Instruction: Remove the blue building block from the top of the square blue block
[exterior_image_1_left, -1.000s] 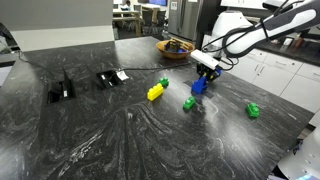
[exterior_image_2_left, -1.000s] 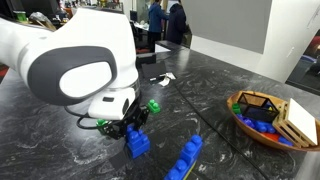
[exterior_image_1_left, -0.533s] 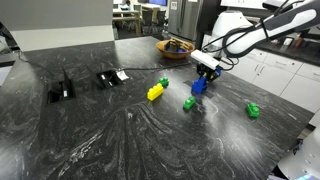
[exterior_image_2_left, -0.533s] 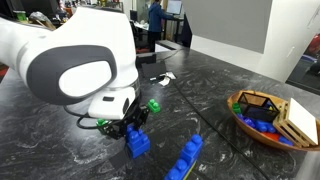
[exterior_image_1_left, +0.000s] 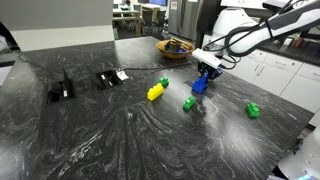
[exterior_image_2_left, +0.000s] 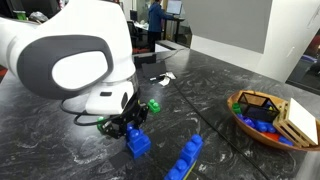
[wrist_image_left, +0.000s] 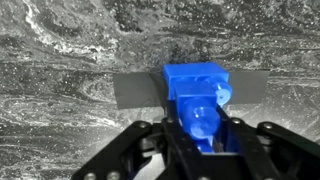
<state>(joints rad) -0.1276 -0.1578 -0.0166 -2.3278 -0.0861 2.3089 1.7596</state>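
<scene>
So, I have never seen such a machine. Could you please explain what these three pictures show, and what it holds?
It is one robot arm ending in a two-fingered gripper. Two pictures come from cameras outside it; the third from a camera on its wrist. On the dark table lie green bricks and a yellow brick; a bowl stands behind. The fingers stand either side of the blue building block, which sits on the square blue block. They already squeeze it.
</scene>
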